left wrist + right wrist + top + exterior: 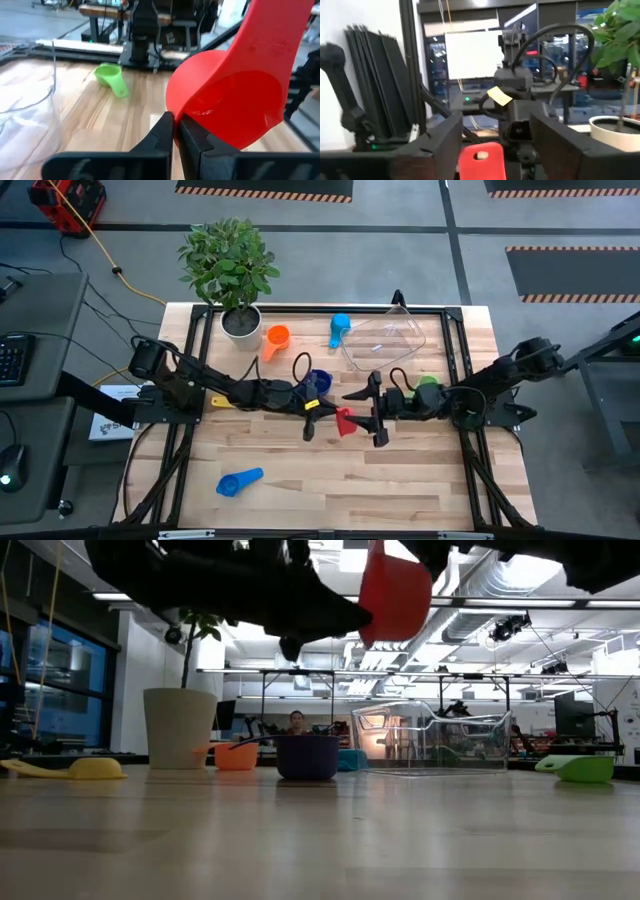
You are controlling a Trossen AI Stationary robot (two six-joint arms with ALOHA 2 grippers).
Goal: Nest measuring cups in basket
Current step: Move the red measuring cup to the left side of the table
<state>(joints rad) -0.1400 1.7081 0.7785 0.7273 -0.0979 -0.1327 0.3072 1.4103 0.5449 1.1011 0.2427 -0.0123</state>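
My left gripper [175,131] has its jaws clamped on the red cup [235,100]; right gripper [492,145] jaws parted around its handle; basket [385,340] empty; nothing nested.

Grey floor [400,265] lying around the wooden table [330,480], striped hazard markings [265,192] running along its far side. Yellow cable [100,245] trailing toward a red case [68,202]. Desk [35,310] carrying a keyboard [10,360]. Ceiling ducts [500,585] and strip lights glowing overhead; tall windows [50,680] showing blue.
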